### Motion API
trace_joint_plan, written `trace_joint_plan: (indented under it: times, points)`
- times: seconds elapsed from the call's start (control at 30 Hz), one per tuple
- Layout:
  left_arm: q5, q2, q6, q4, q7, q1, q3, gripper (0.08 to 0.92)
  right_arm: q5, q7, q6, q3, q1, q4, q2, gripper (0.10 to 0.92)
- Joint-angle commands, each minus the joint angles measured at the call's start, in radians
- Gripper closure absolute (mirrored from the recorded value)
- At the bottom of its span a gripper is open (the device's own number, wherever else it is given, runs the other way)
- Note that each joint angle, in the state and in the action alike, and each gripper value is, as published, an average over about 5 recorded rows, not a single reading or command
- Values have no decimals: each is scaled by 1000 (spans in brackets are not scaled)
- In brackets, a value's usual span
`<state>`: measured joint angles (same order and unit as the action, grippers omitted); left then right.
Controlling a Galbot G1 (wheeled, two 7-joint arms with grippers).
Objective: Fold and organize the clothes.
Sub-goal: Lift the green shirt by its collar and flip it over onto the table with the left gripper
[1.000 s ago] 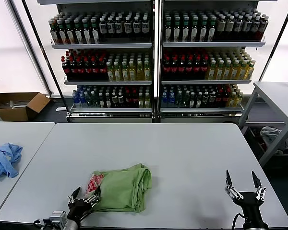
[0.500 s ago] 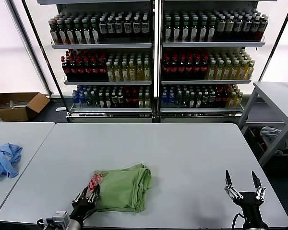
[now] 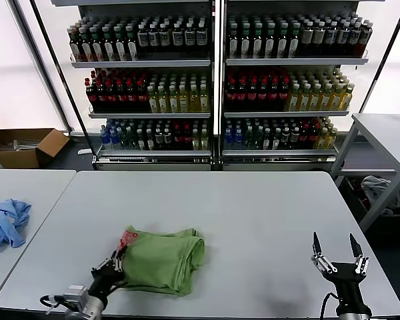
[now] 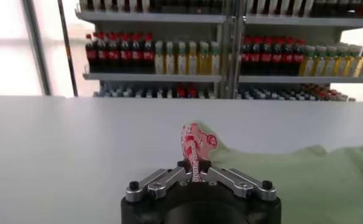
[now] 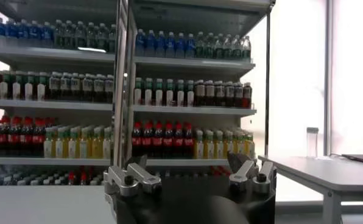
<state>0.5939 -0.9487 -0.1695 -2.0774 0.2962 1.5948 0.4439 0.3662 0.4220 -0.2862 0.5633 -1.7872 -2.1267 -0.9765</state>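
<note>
Your left gripper sits at the near left edge of the table with its jaws pinched narrow on the corner of the green polo shirt that carries the red-and-white logo. In the left wrist view only a thin tongue of cloth passes between the fingers. That is your main risk: the bite looks shallow and on 1 layer, so a quick pull could slide the cloth free. The shirt lies bunched in several layers on the near left part of the table, so dragging by this corner could also undo the fold or haul the bundle off the front edge. Your right gripper waits spread wide and empty at the near right, well apart, and offers no support.
</note>
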Motion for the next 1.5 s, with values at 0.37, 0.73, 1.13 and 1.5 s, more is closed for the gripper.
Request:
trace_joint_plan:
  times: [0.37, 0.73, 1.13, 1.5]
  points:
    - [73, 182, -228, -271, 6, 79, 563, 877, 13, 7, 1, -14, 45, 10, 15, 203]
    - [-427, -37, -60, -62, -35, -28, -237, 877, 10, 4, 1, 6, 15, 2, 15, 203]
    - [-396, -54, -28, -29, -10, -212, -385, 877, 4, 1, 4, -3, 23, 9, 6, 203]
    - [-469, -112, -94, 79, 175, -443, -615, 808, 12, -18, 53, -3, 36, -6, 8, 203]
